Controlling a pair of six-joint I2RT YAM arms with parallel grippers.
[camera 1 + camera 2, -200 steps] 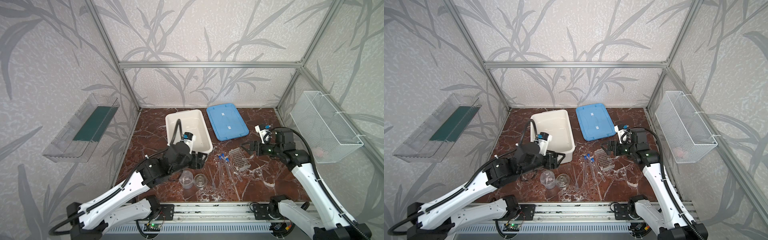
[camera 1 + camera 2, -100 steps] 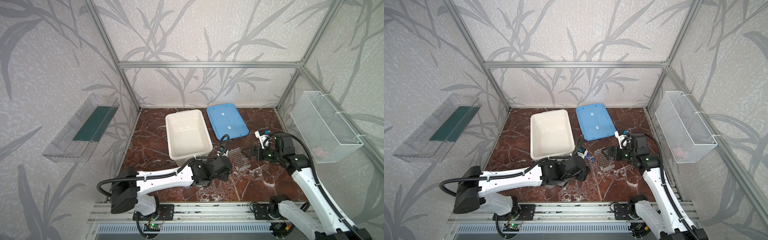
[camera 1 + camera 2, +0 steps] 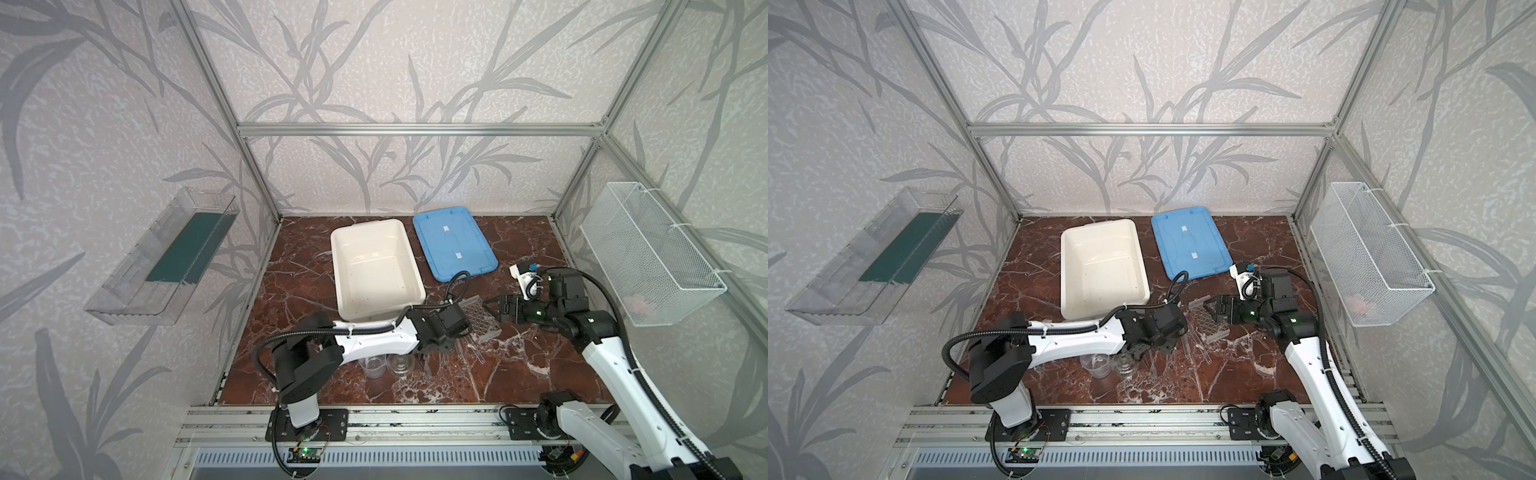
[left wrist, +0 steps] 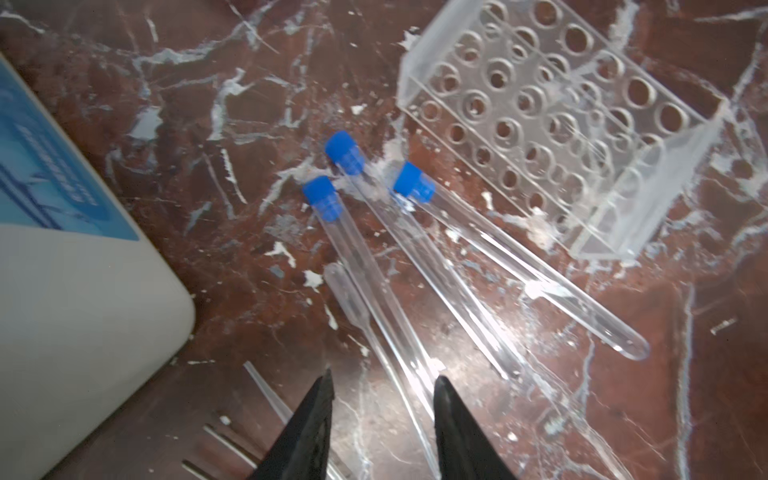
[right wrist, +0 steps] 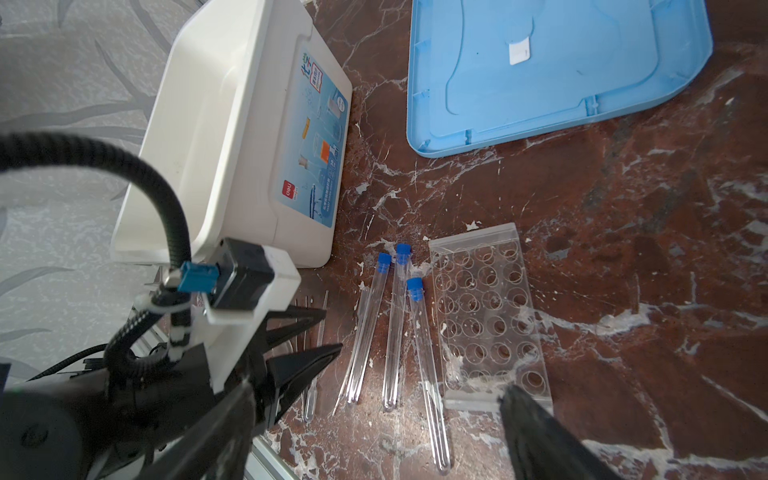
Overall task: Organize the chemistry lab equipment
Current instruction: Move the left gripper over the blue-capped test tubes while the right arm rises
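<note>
Mid-bench, in a top view, the tube rack (image 3: 482, 319) stands off the white tub's (image 3: 374, 270) front-right corner. Left wrist view — left gripper (image 4: 384, 376) parted, straddling one of the blue-capped tubes (image 4: 428, 266), seemingly to pick it. Right wrist view — right gripper (image 5: 377, 388) spread wide well above the bench, empty, idle.

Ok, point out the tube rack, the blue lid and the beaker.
tube rack (image 4: 555, 124), left wrist view, on its holed top plate.
blue lid (image 3: 455, 243), in a top view, middle of its face.
beaker (image 3: 373, 368), in a top view, on its clear wall.
</note>
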